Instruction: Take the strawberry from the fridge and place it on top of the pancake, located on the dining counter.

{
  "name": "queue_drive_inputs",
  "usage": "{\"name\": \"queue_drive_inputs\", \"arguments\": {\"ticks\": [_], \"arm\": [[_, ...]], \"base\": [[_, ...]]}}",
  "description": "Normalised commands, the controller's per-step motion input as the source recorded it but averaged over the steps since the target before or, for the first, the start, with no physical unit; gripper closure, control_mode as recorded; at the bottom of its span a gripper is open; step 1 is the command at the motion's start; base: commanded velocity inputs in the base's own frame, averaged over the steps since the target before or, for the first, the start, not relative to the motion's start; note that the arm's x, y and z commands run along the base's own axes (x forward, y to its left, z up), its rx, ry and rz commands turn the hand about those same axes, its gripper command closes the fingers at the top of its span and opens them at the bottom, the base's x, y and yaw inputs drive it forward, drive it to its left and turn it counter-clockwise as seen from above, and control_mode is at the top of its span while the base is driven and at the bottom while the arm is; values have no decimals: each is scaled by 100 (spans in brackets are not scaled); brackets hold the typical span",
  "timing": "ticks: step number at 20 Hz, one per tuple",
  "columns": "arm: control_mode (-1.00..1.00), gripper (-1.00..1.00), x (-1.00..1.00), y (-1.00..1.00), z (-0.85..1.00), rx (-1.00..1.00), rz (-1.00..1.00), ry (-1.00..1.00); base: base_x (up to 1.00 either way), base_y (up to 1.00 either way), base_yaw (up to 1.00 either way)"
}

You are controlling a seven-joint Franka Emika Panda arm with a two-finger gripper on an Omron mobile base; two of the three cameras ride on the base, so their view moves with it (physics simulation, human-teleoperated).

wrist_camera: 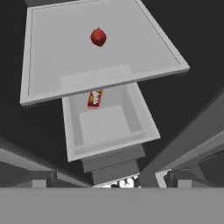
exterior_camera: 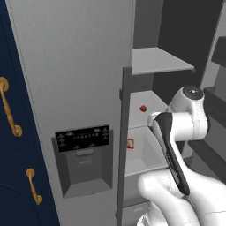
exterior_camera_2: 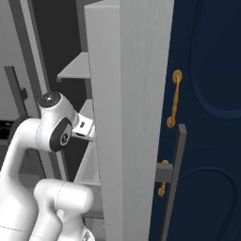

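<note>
The fridge (exterior_camera: 70, 66) stands with one door open, so its grey shelves are exposed to the arm. To the left of the hand's reach is the closed door with the black-panelled dispenser (exterior_camera: 84, 154). Ahead of the hand, on the middle shelf (wrist_camera: 52, 78), sits the strawberry (wrist_camera: 98, 36), alone and toward the back of the shelf, well apart from the rim. Below that shelf, nearer the hand, a red-and-white packet (wrist_camera: 94, 99) lies at the back of an open drawer (wrist_camera: 109, 131) (not the target). The hand looks down on the shelves from above and in front, probably lining up a reach. Its fingers are visible, wide apart, so I can tell the hand is open.
</note>
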Motion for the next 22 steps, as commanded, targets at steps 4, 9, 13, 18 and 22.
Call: {"name": "queue_drive_inputs", "arguments": {"ticks": [4,9,13,18,22], "arm": [[-100,-100,35,-10,9,4,0,-1],[-100,-100,50,0,0,0,6,-12],[-100,-100,70,0,0,0,5,-4],[-100,-100,79,0,0,0,0,1],[-100,-100,76,0,-2,0,0,0]], "base": [[0,0,0],[0,0,0],[0,0,0],[0,0,0],[0,0,0]]}}
